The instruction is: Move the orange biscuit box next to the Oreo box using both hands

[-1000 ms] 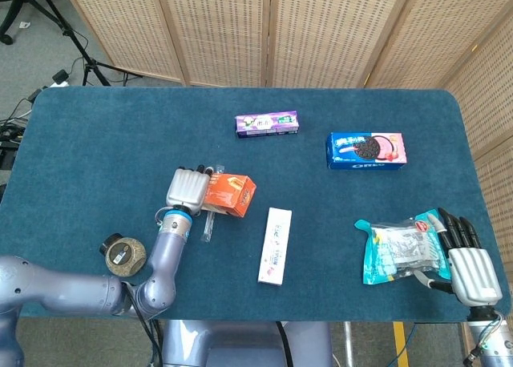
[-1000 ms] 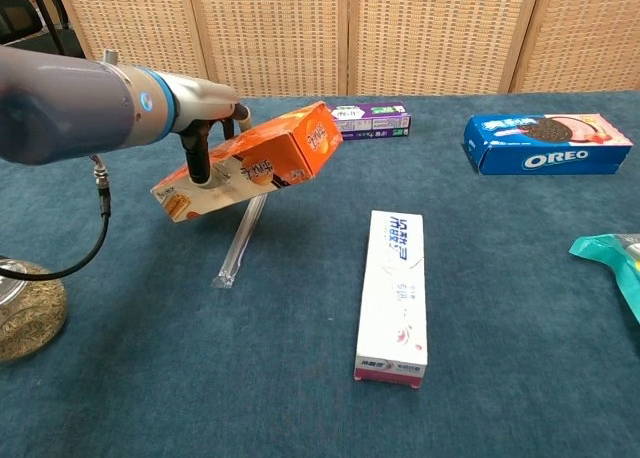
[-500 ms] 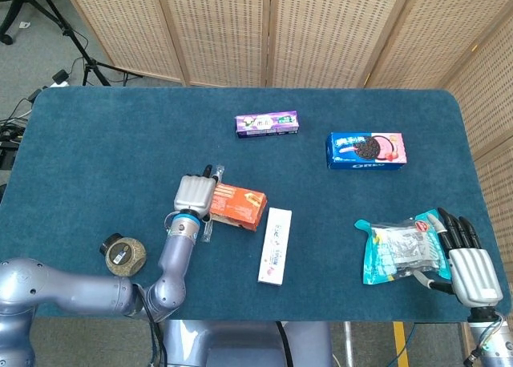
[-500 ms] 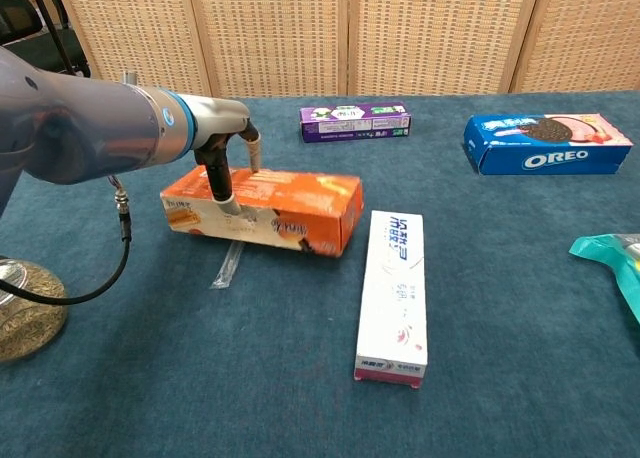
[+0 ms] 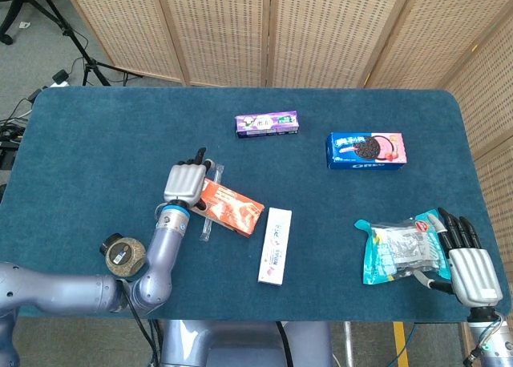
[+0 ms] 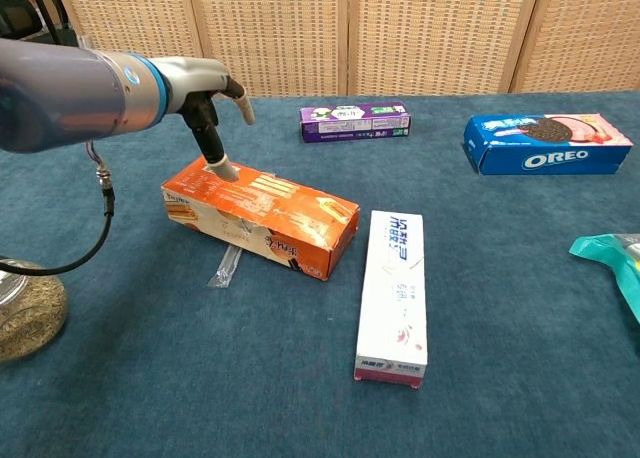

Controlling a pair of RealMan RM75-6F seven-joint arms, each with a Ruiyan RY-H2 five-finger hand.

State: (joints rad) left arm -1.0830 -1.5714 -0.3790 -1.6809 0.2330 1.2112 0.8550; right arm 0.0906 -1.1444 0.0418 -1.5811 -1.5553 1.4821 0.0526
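Observation:
The orange biscuit box [image 5: 232, 208] [image 6: 262, 216] lies flat on the blue table, angled, left of centre. My left hand [image 5: 183, 183] [image 6: 205, 96] hovers over the box's left end with its fingers spread; the fingertips are clear of the top face and nothing is gripped. The Oreo box [image 5: 365, 150] [image 6: 545, 142] lies at the far right, well apart from the orange box. My right hand [image 5: 471, 264] rests open near the front right edge, beside a teal snack bag [image 5: 399, 249]; the chest view does not show this hand.
A long white box [image 5: 275, 245] [image 6: 395, 293] lies just right of the orange box. A purple box [image 5: 267, 124] [image 6: 355, 121] sits at the back centre. A clear plastic stick [image 5: 208, 224] [image 6: 224, 267] lies under the orange box. A round jar [image 5: 123, 254] stands front left.
The orange box was held tilted in the air, then came down onto the table. My left hand has let go of it and spread its fingers. The right hand has not moved.

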